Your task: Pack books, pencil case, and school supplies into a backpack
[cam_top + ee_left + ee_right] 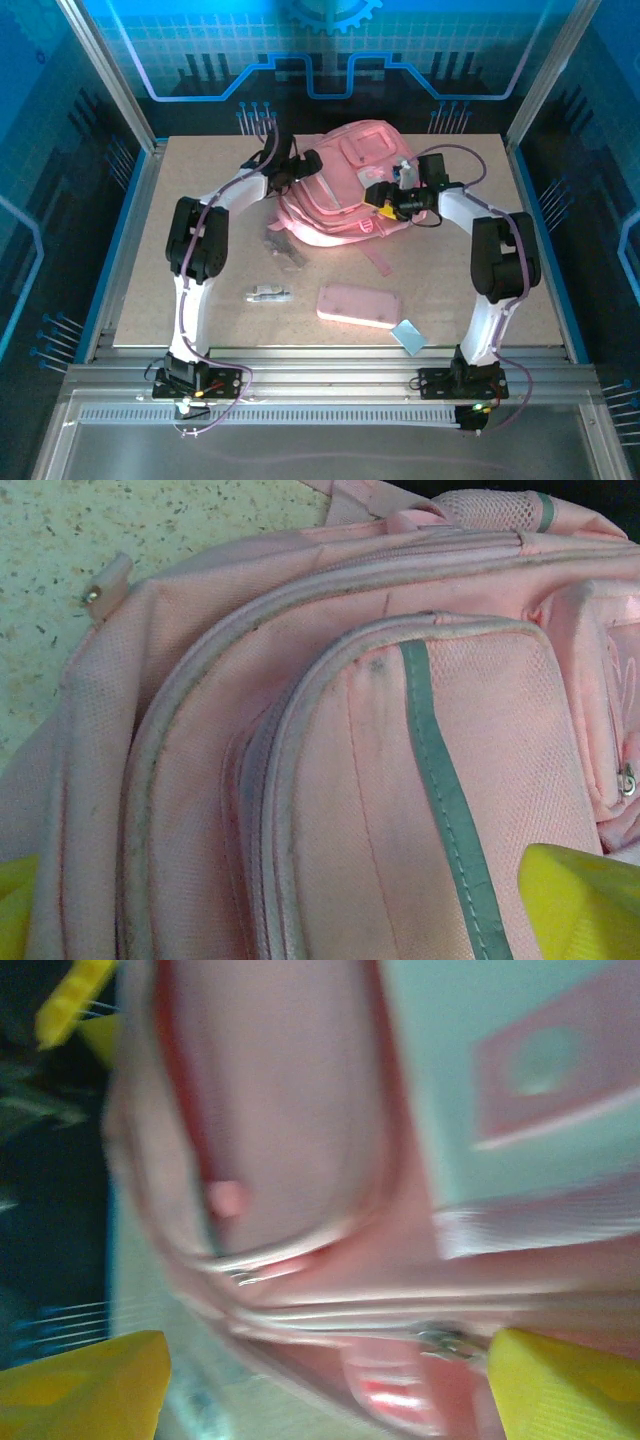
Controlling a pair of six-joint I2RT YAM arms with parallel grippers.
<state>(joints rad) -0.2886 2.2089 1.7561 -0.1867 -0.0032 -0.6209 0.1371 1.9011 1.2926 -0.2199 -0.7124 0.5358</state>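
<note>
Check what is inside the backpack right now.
Nothing inside shows: the backpack hides its interior under its own fabric. The pencil case, pen, clear packet and blue rectangle lie outside on the table.

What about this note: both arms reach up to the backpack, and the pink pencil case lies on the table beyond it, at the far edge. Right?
Not quite. The top external view shows the pencil case on the table on the near side of the backpack, between the left arm and the right arm. Both arms do reach up to the backpack.
</note>
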